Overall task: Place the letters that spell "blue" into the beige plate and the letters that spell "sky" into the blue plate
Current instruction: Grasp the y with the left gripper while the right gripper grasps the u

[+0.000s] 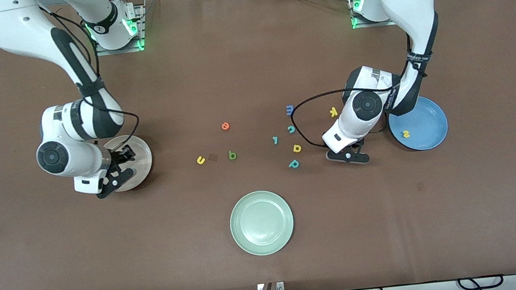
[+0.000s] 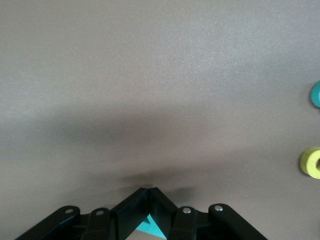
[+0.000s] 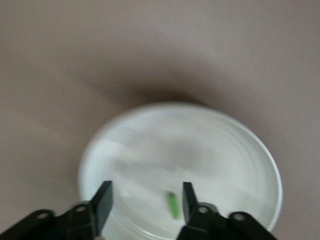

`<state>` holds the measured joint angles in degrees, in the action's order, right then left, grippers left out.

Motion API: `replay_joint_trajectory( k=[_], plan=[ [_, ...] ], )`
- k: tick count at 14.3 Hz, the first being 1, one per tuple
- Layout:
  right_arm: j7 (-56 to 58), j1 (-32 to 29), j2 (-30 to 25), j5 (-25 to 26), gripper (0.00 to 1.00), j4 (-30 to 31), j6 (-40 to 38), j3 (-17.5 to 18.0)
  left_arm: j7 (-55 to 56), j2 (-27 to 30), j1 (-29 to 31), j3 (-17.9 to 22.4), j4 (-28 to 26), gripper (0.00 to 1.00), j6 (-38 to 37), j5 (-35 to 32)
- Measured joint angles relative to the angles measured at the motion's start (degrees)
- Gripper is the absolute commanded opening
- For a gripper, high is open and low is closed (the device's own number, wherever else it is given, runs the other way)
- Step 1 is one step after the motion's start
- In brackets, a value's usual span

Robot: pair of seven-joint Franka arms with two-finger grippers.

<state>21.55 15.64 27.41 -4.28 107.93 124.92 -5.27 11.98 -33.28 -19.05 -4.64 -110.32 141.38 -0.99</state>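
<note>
Over the beige plate (image 1: 141, 155) my right gripper (image 1: 119, 168) (image 3: 145, 192) stands open. The thin green "l" (image 3: 173, 205) shows between its fingers against the plate, close to one finger. Down at the table beside the blue plate (image 1: 427, 117), my left gripper (image 1: 348, 156) (image 2: 151, 191) is shut on a teal letter (image 2: 150, 227). Only a corner of that letter shows, so its shape is hidden. The yellow "s" (image 1: 405, 134) lies in the blue plate and a yellow "y"-like letter on the table well to its left. Orange "e" (image 1: 225, 126), yellow "u" (image 1: 200, 160) and green "b" (image 1: 232, 155) lie mid-table.
Between the "b" and the left gripper lie a blue "m" (image 1: 289, 109), teal "c" (image 1: 291, 129), small teal hooked letter (image 1: 275, 140), yellow "d"-like letter (image 1: 297, 148) and teal "p" (image 1: 293, 164). A pale green plate (image 1: 261, 222) sits nearer the front camera.
</note>
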Motion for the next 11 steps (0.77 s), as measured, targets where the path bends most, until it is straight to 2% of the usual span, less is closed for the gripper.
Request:
replay_joint_trajectory(
  k=[2,3,4,5,8,11],
  plan=[
    [-8.4,4.0,0.0,0.0,1.0,-2.1,-0.4,0.1,0.0,1.5,0.1,0.0,0.6,0.06,-2.7,0.0],
    [-11.1,5.5,0.4,0.0,1.0,-2.6,-0.3,0.2,0.0,2.2,0.2,0.0,1.1,0.09,-5.0,0.0],
    [-12.4,6.6,0.9,0.0,1.0,-3.2,-0.3,0.2,0.0,2.7,0.2,0.0,1.5,0.42,-6.7,0.0],
    [-12.9,7.6,1.6,-0.4,1.0,-3.8,0.0,0.2,0.0,2.9,0.2,0.0,1.7,0.66,-7.6,0.0],
    [-12.9,11.0,4.3,-6.7,1.0,-4.7,4.0,0.3,0.0,2.3,0.2,0.0,1.2,0.67,-8.3,0.0],
    [-17.4,15.3,7.5,-8.8,0.97,-5.3,8.4,0.3,0.0,0.4,0.2,0.0,1.1,0.67,-7.7,0.0]
  ],
)
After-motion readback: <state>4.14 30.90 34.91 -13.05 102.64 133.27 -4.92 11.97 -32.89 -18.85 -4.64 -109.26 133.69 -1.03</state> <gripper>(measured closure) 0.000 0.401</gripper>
